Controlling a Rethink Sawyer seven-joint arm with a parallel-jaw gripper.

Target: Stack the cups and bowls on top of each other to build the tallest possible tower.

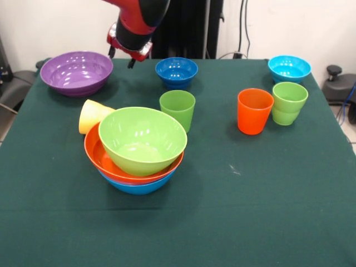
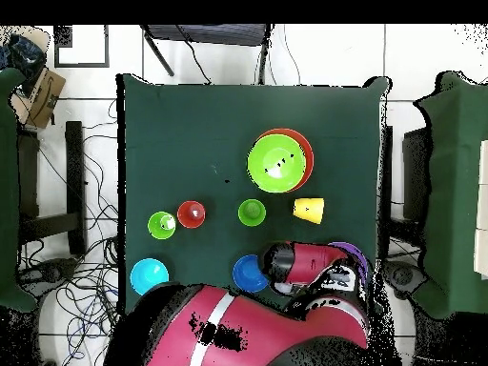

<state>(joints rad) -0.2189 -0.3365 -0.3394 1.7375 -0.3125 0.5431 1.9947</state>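
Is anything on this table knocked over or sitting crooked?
Yes. The yellow cup lies on its side beside the stacked bowls, while the other three cups stand upright. In that stack, the lime green bowl sits tilted in the orange bowl rather than level. Nothing looks spilled or broken.

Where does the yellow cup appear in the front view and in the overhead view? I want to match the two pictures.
Front view: the yellow cup lies on its side at the left, just behind the orange bowl of the tower.
Overhead view: the yellow cup lies right of centre, just below the tower.
Shared landmark: the lime green bowl on top of the tower; the cup is next to this pile in both views.
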